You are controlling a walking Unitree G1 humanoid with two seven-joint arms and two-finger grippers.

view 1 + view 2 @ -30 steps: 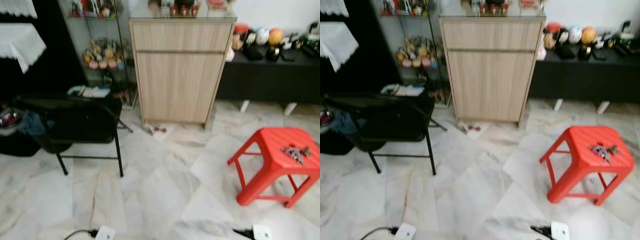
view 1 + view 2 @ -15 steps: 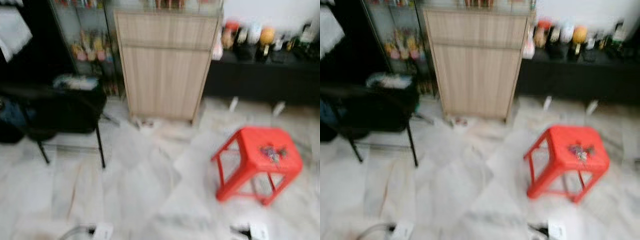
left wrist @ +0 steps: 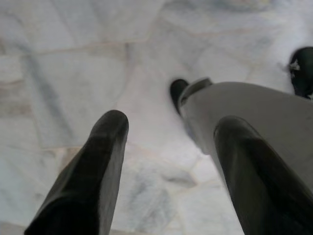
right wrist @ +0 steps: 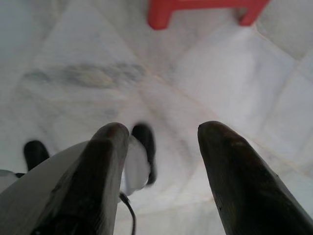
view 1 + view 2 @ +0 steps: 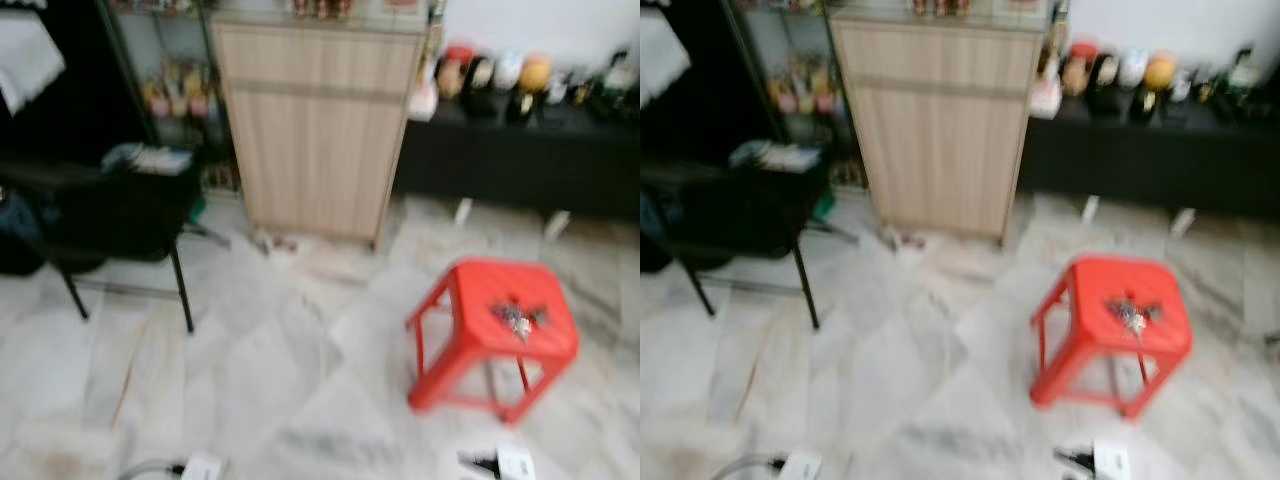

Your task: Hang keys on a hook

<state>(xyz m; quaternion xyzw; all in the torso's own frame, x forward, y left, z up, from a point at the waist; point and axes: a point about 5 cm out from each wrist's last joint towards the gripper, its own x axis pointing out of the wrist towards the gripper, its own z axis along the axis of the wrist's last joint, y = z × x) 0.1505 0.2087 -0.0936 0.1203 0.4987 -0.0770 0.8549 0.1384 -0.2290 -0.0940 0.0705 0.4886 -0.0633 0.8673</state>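
Ahead, keys [image 5: 517, 319] lie on a red stool [image 5: 470, 300]; left gripper [image 3: 166, 147] and right gripper [image 4: 159, 147] hang with jaws wide, holding nothing

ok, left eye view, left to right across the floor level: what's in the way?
black chair → wooden cabinet → red stool with the keys lying on its seat. A low black bench of ornaments runs along the wall behind the stool.
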